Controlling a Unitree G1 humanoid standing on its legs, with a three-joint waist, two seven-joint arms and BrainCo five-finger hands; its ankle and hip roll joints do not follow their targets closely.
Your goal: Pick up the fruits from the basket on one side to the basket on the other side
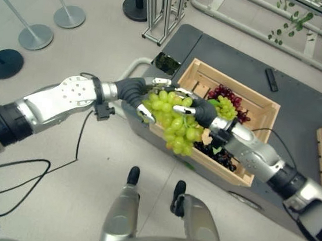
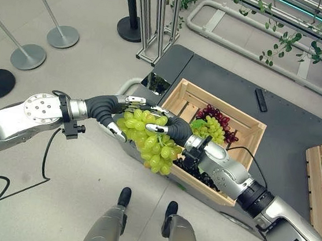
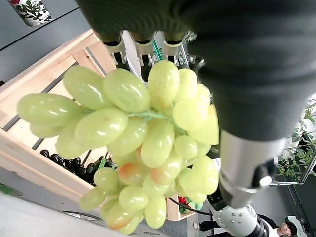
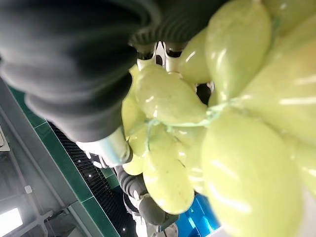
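The right hand [image 2: 171, 125] clasps a plump, glossy green grape bunch [image 2: 152, 138] above the slatted wooden crate [image 2: 239, 122].

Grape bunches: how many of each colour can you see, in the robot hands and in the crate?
Green grape bunches: 2, one held in the right robot hand, one in the crate
Red grape bunches: 1
Black grape bunches: 1
Total: 4

A big bunch of green grapes [image 2: 150, 141] hangs between my two hands, off the near-left corner of the wooden crate [image 2: 247, 126] holding dark grapes [image 2: 214, 112] and another green bunch [image 2: 211, 128].
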